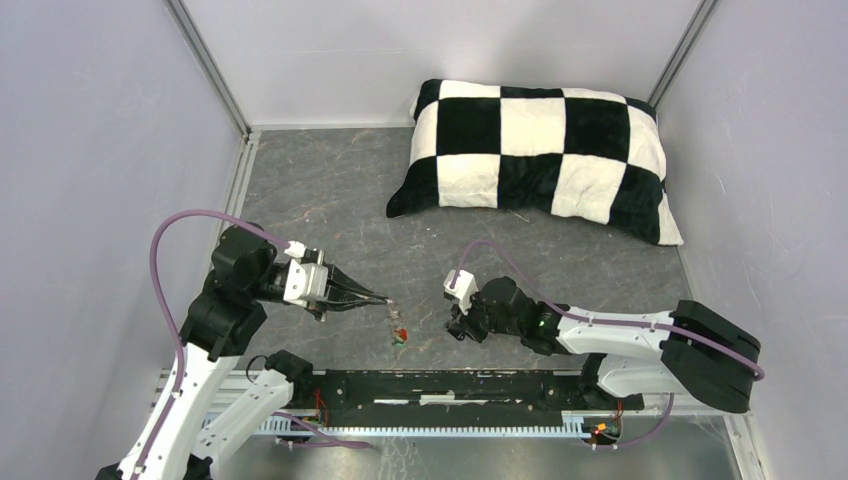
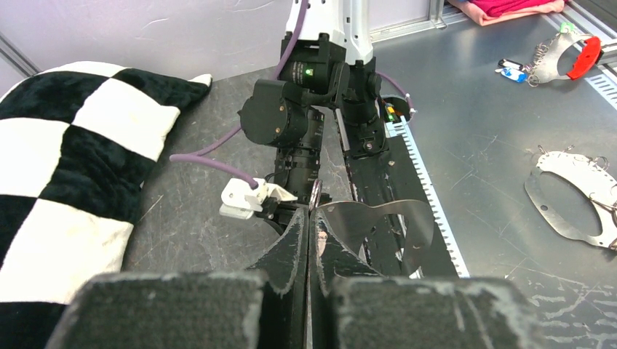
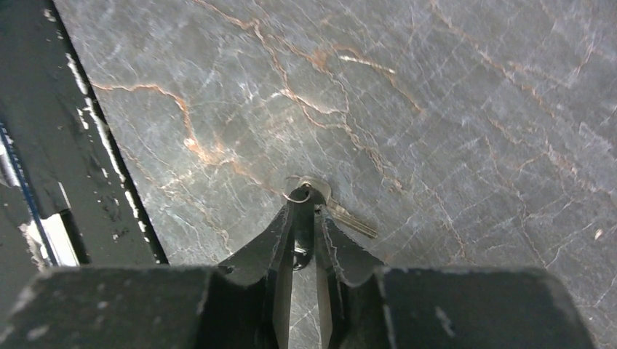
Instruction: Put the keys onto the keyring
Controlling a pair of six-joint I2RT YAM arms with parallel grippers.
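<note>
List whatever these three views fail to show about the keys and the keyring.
Left wrist: the left jaws hide the near edge of the keyring; no slot shows.
Right wrist: the right jaws cover part of the head of the key; tag colour unknown.
Top view: the red and green tags are too small to tell whether they hang from the keyring.

My left arm (image 1: 188, 392) and right arm (image 1: 612, 341) are white links with black joints, each trailed by a purple cable (image 1: 156, 255). My fingers (image 3: 258, 254) are black wedges, edges scuffed grey. A green lamp (image 2: 310, 70) glows.
</note>
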